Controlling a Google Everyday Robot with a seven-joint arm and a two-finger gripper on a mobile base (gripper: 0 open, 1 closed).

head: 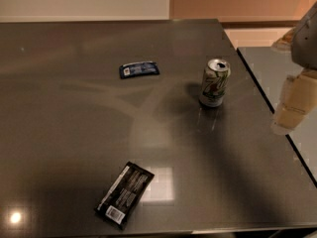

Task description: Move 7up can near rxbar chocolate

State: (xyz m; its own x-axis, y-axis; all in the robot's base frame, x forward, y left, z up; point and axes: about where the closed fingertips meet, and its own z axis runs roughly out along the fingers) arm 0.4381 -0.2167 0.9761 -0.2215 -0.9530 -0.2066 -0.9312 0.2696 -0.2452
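Observation:
The 7up can (pixel 215 82) stands upright on the dark grey table (pixel 74 133), right of centre, its shiny top with pull tab facing up. The rxbar chocolate (pixel 124 194), a flat black wrapper with white text and a barcode patch, lies near the table's front edge, well apart from the can. My gripper (pixel 293 105) hangs at the right edge of the view, to the right of the can and above the table's right edge, holding nothing.
A smaller blue wrapper (pixel 139 69) lies at the back, left of the can. A second grey table (pixel 277 73) adjoins on the right across a narrow gap. A pale wall runs along the back.

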